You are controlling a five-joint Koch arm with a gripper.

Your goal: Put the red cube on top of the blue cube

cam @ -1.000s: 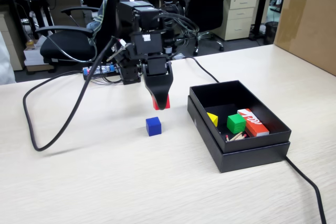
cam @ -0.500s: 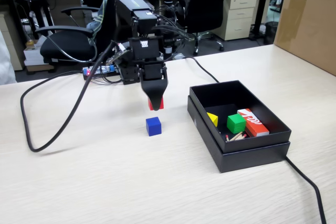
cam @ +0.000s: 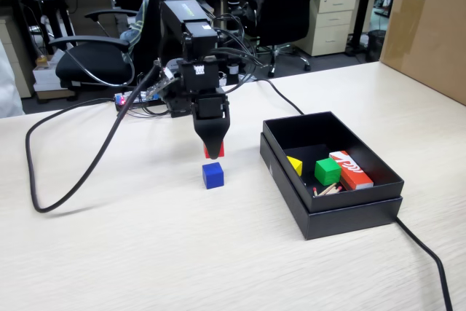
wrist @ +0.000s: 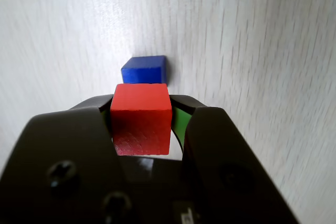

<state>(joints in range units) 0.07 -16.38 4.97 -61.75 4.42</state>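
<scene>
Red cube [wrist: 141, 117] shifted over blue cube [wrist: 145, 70].

The blue cube [cam: 212, 175] sits on the desk [cam: 145, 253]. The red cube [cam: 214, 151], in the end effector [cam: 213, 152], is above the blue cube. The box [cam: 349, 213] lies to the blue cube's right in the fixed view.

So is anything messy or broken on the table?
Nothing stands out. The gripper holds the red cube squarely above the table, near the blue cube, which sits flat. The green cube and other bits lie tidily inside the black box.
</scene>
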